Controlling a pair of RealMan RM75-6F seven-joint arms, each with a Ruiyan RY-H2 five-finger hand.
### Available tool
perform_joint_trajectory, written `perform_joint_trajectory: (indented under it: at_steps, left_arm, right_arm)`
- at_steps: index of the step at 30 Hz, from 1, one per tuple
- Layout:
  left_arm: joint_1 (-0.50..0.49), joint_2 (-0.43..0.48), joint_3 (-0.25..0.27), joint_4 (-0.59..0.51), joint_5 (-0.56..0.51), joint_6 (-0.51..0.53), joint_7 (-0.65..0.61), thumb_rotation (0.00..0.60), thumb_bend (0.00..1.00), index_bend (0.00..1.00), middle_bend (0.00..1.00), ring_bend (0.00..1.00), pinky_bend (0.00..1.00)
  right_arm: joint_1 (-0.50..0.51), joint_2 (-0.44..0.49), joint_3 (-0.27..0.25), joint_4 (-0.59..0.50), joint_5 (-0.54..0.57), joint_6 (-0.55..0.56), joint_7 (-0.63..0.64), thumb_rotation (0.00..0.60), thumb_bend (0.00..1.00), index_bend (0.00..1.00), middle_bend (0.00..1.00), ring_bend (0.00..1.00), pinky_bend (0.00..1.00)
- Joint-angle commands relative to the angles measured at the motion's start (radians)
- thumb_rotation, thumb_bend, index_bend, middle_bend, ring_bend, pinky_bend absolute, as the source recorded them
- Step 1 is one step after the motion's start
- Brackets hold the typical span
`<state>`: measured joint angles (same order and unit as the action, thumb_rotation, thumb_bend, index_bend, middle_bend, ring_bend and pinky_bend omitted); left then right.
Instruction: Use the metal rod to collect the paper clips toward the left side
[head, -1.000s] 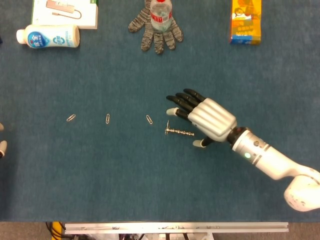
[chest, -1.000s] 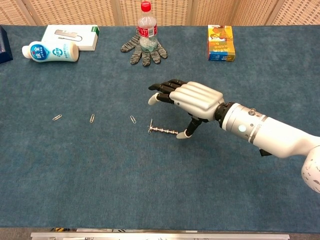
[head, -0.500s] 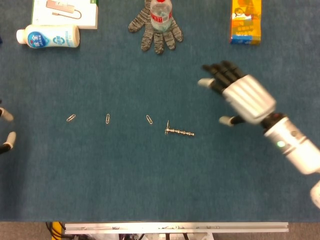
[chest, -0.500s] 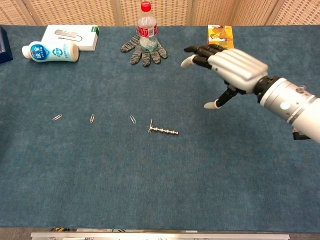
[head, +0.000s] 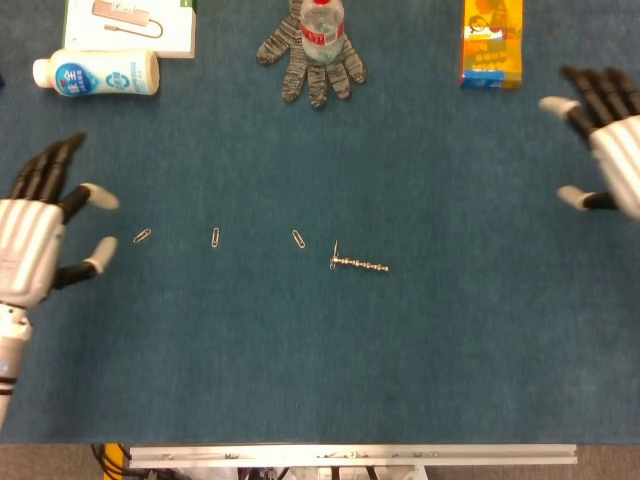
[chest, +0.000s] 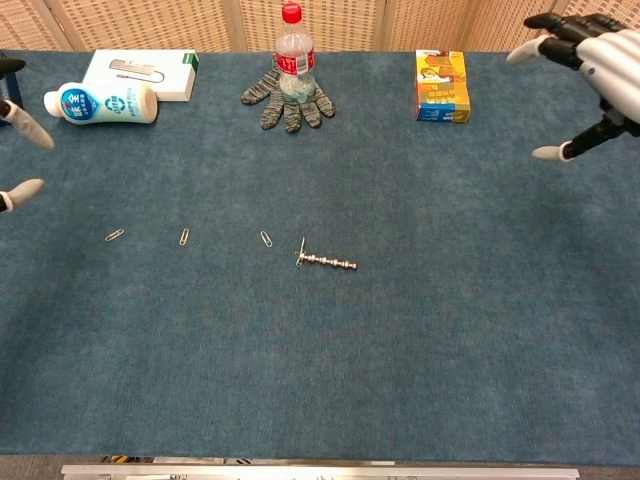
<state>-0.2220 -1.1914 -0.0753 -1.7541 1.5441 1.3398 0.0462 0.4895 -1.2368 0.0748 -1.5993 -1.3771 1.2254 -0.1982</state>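
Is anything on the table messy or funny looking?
A little. The water bottle stands right on top of a gray glove, and a white bottle lies tipped on its side. The metal rod and three paper clips lie loose; nothing looks spilled or broken.

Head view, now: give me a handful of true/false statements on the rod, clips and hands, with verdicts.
1. The metal rod lies on the table, held by neither hand. True.
2. The right hand grips the rod. False: it hovers open at the far right edge, well away from it.
3. Three loose paper clips lie in a row left of the rod. True.
4. The left hand rests on the nearest clip. False: it is beside it, fingers spread, not touching.
5. The water bottle stands on the knit glove. True.
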Motion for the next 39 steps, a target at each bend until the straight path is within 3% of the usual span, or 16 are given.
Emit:
perform_joint_trajectory:
  at_steps: [1, 5, 11, 22, 31, 39]
  left_arm:
    - [-0.049, 0.0, -0.007, -0.021, 0.013, -0.055, -0.005, 0.6, 0.29, 0.4, 0.03, 0.0, 0.07]
    - [-0.096, -0.012, -0.016, -0.026, 0.018, -0.105, -0.013, 0.6, 0.29, 0.38, 0.0, 0.0, 0.0]
    - [-0.165, -0.02, -0.028, -0.032, -0.01, -0.196, -0.009, 0.6, 0.21, 0.36, 0.0, 0.0, 0.0]
    - [-0.288, -0.023, -0.017, -0.047, -0.056, -0.382, 0.023, 0.6, 0.17, 0.33, 0.0, 0.0, 0.0]
    - [-0.373, -0.055, -0.006, -0.019, -0.051, -0.476, 0.018, 0.6, 0.17, 0.32, 0.0, 0.0, 0.0]
    - [-0.435, -0.095, -0.028, -0.016, -0.088, -0.517, 0.04, 0.6, 0.17, 0.33, 0.0, 0.0, 0.0]
  right_arm:
    - [-0.038, 0.036, 0.001, 0.006, 0.012, 0.04, 0.004, 0.6, 0.0, 0.24, 0.05, 0.0, 0.0]
    - [-0.08, 0.072, 0.005, 0.012, 0.028, 0.08, 0.009, 0.6, 0.0, 0.26, 0.06, 0.0, 0.0]
    - [-0.133, 0.135, 0.018, -0.004, 0.049, 0.134, 0.005, 0.6, 0.0, 0.26, 0.06, 0.0, 0.0]
    - [-0.203, 0.225, 0.046, -0.048, 0.068, 0.201, 0.011, 0.6, 0.0, 0.27, 0.06, 0.0, 0.0]
    - [-0.233, 0.242, 0.064, -0.05, 0.099, 0.21, 0.007, 0.6, 0.0, 0.28, 0.06, 0.0, 0.0]
    - [-0.244, 0.24, 0.084, -0.053, 0.106, 0.219, 0.008, 0.6, 0.0, 0.29, 0.06, 0.0, 0.0]
